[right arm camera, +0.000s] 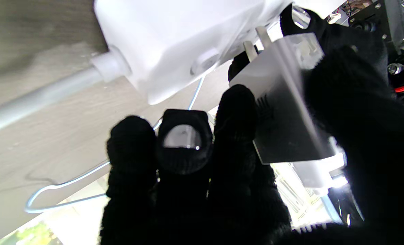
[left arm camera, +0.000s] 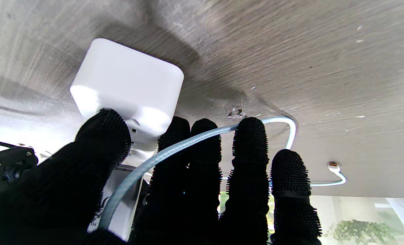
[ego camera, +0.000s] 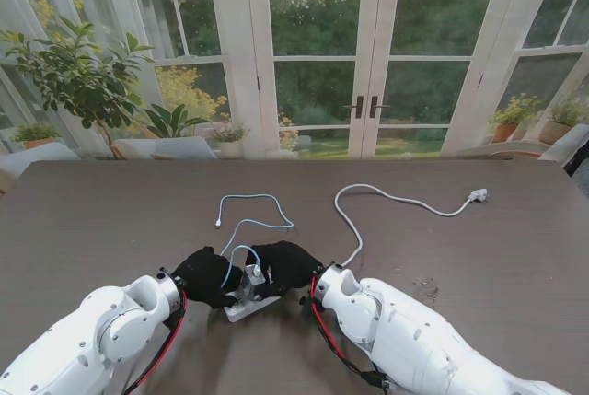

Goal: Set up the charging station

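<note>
Both hands meeting at near-centre of surface (ego camera: 92, 220), close to me.

Left hand (ego camera: 207, 275) in black glove, closed on power strip (ego camera: 247, 303): thumb (left arm camera: 103, 136) pressed on white block end, fingers (left arm camera: 249, 143) spread past it. Strip lying on surface, tilted, mostly hidden under the two hands in stand view. In left wrist view, white rounded strip end (left arm camera: 127, 85) against wood grain.

Right hand (ego camera: 285, 264) also gloved, gripping charger (right arm camera: 283, 112): flat white brick pinched between thumb and fingers, two metal prongs (right arm camera: 256, 42) aimed at strip face (right arm camera: 174, 44). Prongs close to strip, seated or not: cannot tell. In stand view, charger just a small white patch (ego camera: 254, 274) between the hands.

Blue cable (ego camera: 253, 222) running from between hands, looping farther from me, free end (ego camera: 218, 224) on surface left of loop. Same cable draped across left fingers (left arm camera: 174, 149), connector (left arm camera: 333, 167) lying beyond.

White cord (ego camera: 368, 206) exiting strip by right wrist, curving farther away and right, ending in plug (ego camera: 477, 195) on surface, well apart from hands. Cord root (right arm camera: 110, 66) at strip end in right wrist view.

Small debris specks (ego camera: 426, 283) on surface right of right arm.
</note>
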Robot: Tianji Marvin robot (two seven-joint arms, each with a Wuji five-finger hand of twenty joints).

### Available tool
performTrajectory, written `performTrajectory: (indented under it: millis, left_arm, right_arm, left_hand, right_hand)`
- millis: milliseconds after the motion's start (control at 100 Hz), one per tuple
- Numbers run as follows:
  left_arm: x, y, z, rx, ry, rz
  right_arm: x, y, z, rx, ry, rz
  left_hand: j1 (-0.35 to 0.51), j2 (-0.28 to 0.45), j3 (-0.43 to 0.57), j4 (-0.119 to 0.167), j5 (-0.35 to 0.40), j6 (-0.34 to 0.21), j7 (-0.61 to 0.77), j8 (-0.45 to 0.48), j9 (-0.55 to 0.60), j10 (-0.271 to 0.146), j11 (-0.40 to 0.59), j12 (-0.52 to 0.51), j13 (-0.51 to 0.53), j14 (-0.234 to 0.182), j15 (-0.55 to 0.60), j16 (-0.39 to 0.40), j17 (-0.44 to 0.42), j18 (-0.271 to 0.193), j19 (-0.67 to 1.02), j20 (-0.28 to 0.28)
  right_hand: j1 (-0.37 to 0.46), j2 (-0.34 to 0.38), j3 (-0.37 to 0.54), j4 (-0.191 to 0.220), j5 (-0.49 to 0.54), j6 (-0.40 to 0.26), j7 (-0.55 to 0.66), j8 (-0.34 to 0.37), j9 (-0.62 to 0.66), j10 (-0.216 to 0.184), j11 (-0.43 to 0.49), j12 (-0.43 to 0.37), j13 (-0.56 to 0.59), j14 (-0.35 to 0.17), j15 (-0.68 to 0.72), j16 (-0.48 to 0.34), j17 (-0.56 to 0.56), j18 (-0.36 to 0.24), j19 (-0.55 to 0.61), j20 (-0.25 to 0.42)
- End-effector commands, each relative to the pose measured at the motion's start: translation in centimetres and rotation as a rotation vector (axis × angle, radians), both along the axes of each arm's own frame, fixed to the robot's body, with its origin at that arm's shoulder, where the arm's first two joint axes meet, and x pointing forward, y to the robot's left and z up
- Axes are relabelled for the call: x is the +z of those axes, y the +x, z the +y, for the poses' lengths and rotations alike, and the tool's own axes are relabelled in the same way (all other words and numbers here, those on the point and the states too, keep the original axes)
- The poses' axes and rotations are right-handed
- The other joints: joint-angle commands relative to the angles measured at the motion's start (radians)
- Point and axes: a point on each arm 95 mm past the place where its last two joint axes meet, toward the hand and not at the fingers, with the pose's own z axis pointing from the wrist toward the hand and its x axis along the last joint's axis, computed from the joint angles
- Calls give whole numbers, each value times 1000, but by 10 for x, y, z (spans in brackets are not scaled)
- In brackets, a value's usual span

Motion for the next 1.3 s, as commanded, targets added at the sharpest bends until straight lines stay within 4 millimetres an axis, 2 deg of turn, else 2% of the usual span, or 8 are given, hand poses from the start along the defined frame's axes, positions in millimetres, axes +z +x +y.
performTrajectory:
  millis: [0, 340, 1290]
  left_arm:
    - [-24, -14, 2, -4, 44, 77]
    - [-25, -14, 2, -5, 44, 77]
    - [-28, -17, 6, -8, 51, 80]
  right_arm:
    - [1, -2, 5, 26, -6, -5]
    - [-2, -4, 6, 22, -20, -32]
    - [11, -11, 13, 24, -108, -80]
  left_hand:
    - [78, -76, 5, 43, -25, -70, 5, 4, -28, -8, 16, 3, -16, -12, 17, 15, -31, -7, 30, 22]
    - [70, -74, 10, 43, -24, -65, -5, 9, -32, -5, 20, -22, -19, -9, 15, 15, -34, -6, 26, 25]
    - [59, -66, 12, 42, -22, -60, -21, 15, -38, -3, 27, -57, -19, -8, 16, 17, -35, -5, 23, 31]
  right_hand:
    - [90, 111, 205, 57, 190, -501, 203, 92, 22, -45, -7, -7, 38, -30, 28, -663, 12, -44, 60, 9]
    - [90, 111, 206, 57, 190, -499, 203, 92, 21, -43, -6, -7, 37, -28, 38, -661, 20, -44, 60, 7]
    - [79, 135, 198, 61, 178, -481, 204, 102, 15, -32, 0, -4, 38, -34, 57, -655, 41, -60, 51, -4]
